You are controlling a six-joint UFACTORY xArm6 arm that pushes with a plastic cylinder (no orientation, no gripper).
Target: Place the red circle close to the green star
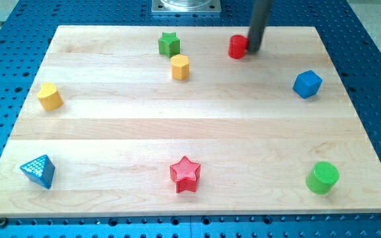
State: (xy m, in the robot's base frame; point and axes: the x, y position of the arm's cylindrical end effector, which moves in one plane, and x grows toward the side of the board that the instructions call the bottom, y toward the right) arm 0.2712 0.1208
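Note:
The red circle (237,47) lies near the board's top edge, right of centre. My tip (253,49) touches its right side. The green star (169,44) sits further to the view's left along the top edge, with a gap between it and the red circle. The dark rod rises from the tip to the view's top.
A yellow hexagon block (180,67) lies just below the green star. A blue cube (307,84) is at the right, a green cylinder (322,178) at bottom right, a red star (184,174) at bottom centre, a blue triangle (38,170) at bottom left, a yellow block (49,96) at left.

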